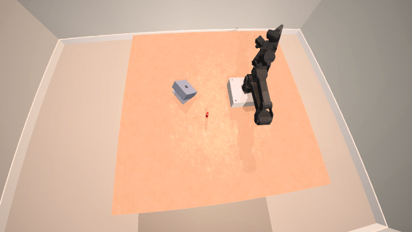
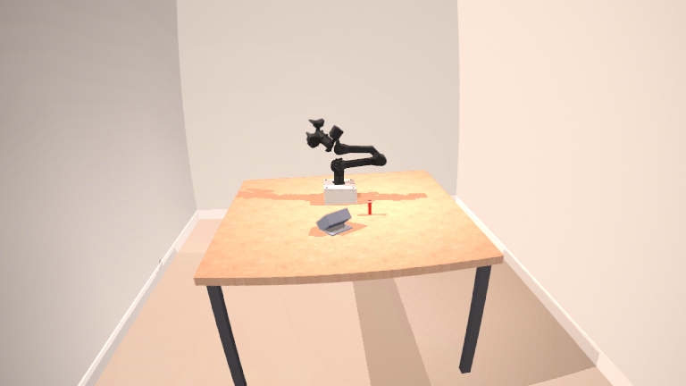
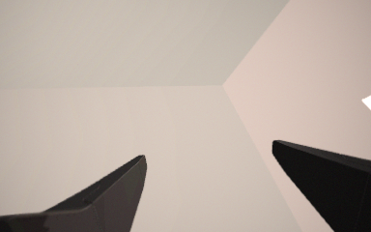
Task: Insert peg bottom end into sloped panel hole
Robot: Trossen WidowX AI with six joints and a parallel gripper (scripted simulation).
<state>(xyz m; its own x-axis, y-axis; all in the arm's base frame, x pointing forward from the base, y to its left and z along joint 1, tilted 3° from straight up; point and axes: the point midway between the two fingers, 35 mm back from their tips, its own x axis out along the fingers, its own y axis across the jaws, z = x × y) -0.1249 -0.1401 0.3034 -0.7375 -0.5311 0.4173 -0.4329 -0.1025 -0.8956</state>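
Note:
The small red peg (image 1: 207, 115) (image 2: 370, 208) stands upright on the table, with a pale band near its top. The blue-grey sloped panel (image 1: 181, 91) (image 2: 333, 219) stands beyond the peg from the arm's base, on a flat foot. Its one small dark hole (image 1: 186, 86) is in the tilted upper face; the hole's exact shape is too small to tell. My gripper (image 3: 209, 154) is wide open and empty. It is raised high above the base's side of the table, far from peg and panel, and points away from them; only walls show between its fingers.
The arm's white base box (image 1: 240, 95) (image 2: 339, 195) stands on the wooden table (image 1: 170, 171) (image 2: 272, 255), on the peg's far side in the exterior view. The arm's elbow (image 1: 263, 117) (image 2: 380, 159) sticks out sideways, above the table. Room walls surround the table.

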